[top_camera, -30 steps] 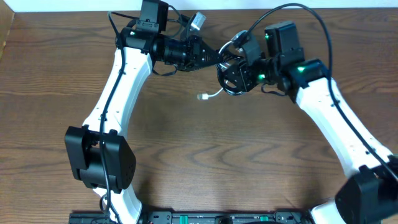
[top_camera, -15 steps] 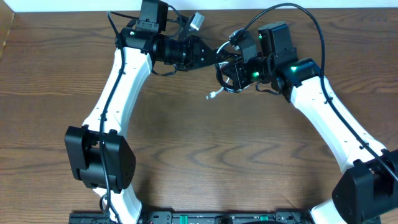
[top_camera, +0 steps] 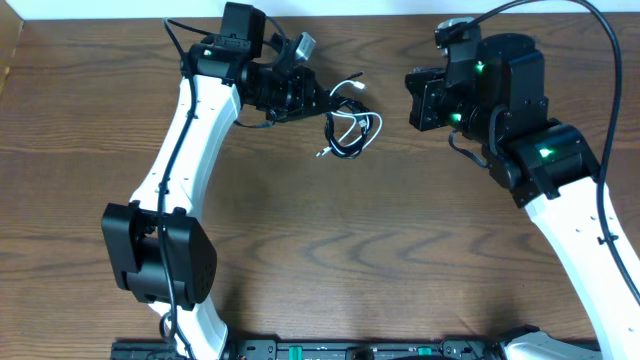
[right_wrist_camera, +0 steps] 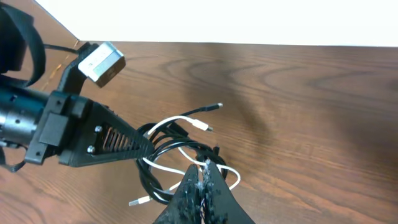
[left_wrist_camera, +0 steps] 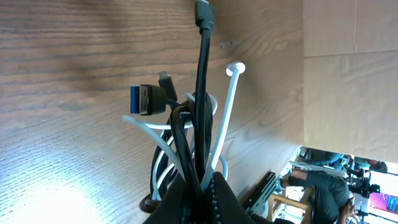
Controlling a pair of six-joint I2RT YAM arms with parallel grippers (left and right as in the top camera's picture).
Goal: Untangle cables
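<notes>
The black cable [top_camera: 333, 135] and the white cable [top_camera: 374, 124] hang tangled in a small coil above the table at the top centre. My left gripper [top_camera: 312, 100] is shut on both of them at the coil's left edge. In the left wrist view the black cable [left_wrist_camera: 202, 74] and the white cable [left_wrist_camera: 227, 106] run out from the shut jaws [left_wrist_camera: 199, 185], with a blue-tipped plug [left_wrist_camera: 146, 99] beside them. My right gripper [top_camera: 413, 100] is shut, empty and well right of the coil. In the right wrist view its jaws [right_wrist_camera: 204, 173] sit in front of the coil [right_wrist_camera: 152, 180].
The table's far edge [top_camera: 380, 14] meets a white wall just behind both grippers. A silver block [right_wrist_camera: 99, 62] is mounted on the left gripper. Bare wood [top_camera: 330, 230] spreads in front of the coil. Cardboard [left_wrist_camera: 348, 25] shows beyond the table in the left wrist view.
My right gripper has let go of the cables and pulled away to the right and up. The coil has stayed with my left gripper and shifted slightly left.
</notes>
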